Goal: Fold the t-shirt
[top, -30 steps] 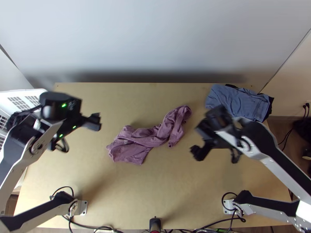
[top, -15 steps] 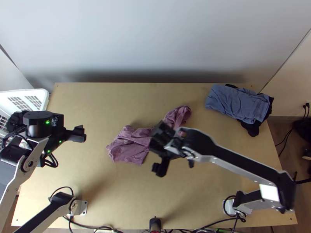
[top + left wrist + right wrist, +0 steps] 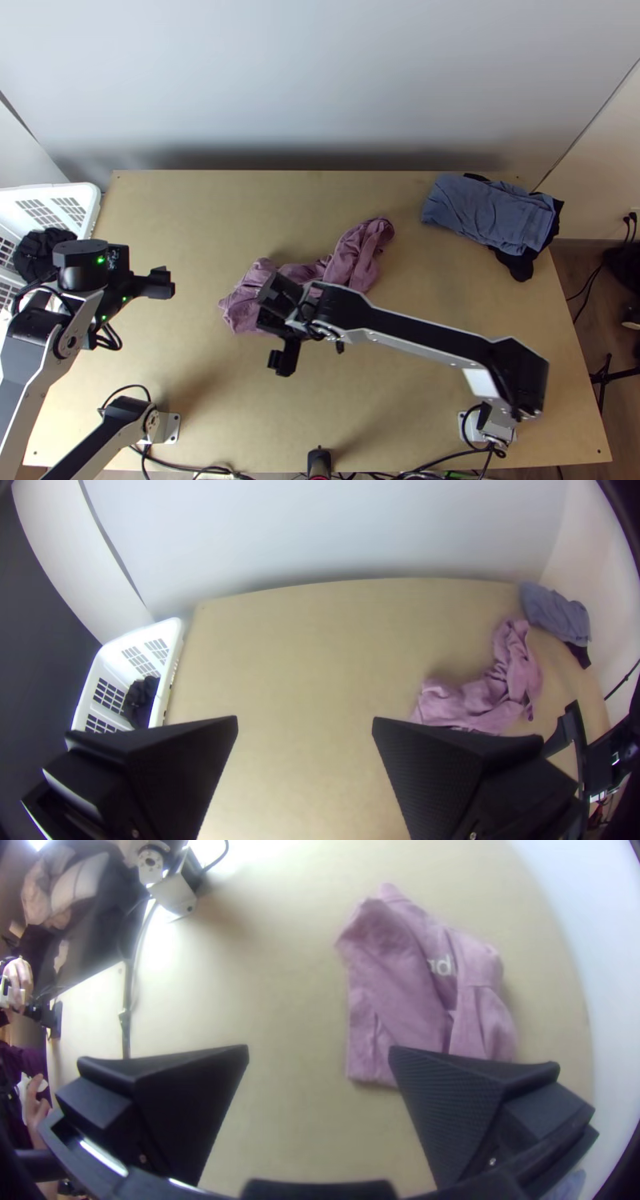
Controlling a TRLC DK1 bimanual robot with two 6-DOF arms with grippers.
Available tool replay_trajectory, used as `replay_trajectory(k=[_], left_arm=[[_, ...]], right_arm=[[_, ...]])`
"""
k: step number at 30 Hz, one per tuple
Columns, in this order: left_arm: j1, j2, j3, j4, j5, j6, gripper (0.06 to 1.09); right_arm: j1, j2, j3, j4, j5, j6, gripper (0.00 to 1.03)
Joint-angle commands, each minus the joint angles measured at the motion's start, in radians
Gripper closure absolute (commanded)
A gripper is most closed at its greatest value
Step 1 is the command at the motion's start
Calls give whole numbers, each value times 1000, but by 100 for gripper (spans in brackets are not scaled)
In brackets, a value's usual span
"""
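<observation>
Bunched and twisted, the purple t-shirt [image 3: 352, 258] lies mid-table; it is also in the left wrist view [image 3: 493, 697] and the right wrist view [image 3: 413, 980]. My right gripper [image 3: 272, 340] is above its near left part, hiding some of it; in its wrist view the right gripper [image 3: 319, 1053] stands open, nothing between its fingers, one finger overlapping the shirt's edge in the picture. My left gripper [image 3: 166, 283] is over the table's left side, away from the shirt; its wrist view has the left gripper [image 3: 305, 723] open with bare table between the fingers.
A white basket [image 3: 90, 210] with dark cloth [image 3: 40, 254] stands at the table's left edge. Blue-grey cloth [image 3: 488, 210] lies on black cloth [image 3: 516, 266] at the back right. Cables [image 3: 192, 467] run along the near edge, beside the arms' bases.
My right gripper has swung left from beside the shirt to above its near left part. My left gripper has moved left and slightly toward the near edge. The shirt lies as before.
</observation>
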Motion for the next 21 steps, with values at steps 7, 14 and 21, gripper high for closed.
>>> replay_trajectory(k=[7,14,21], left_arm=[[50,-11,-44,17,23,9,10],[64,15,-58,58,40,9,10],[71,21,-63,68,49,7,10]], right_arm=[[11,117,-38,137,28,-11,5],[1,114,-103,168,31,-23,5],[-34,115,-141,215,69,-53,5]])
